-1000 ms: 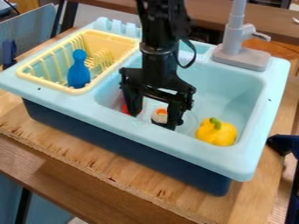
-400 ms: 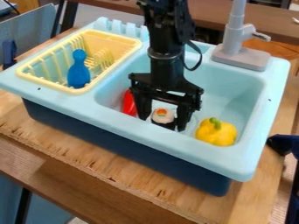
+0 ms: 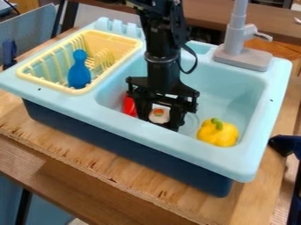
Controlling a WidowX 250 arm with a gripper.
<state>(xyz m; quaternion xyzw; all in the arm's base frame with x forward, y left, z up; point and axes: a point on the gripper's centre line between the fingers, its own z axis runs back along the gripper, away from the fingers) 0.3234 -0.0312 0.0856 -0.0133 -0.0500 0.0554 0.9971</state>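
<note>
Pincer [image 3: 159,118]: pinching the sushi roll [image 3: 159,114] within the sink [image 3: 141,132], near its front edge, between red item [image 3: 129,106] and yellow pepper [image 3: 218,132]. Recommended: equal pressure on 2 sides, vertical lift, front wall cleared before any sideways travel.

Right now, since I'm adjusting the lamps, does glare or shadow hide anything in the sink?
Camera view: soft light, no harsh glare or hard shadow across the pale-blue plastic basin; the black mechanical end effector, not shadow, partly covers the red object.
</note>
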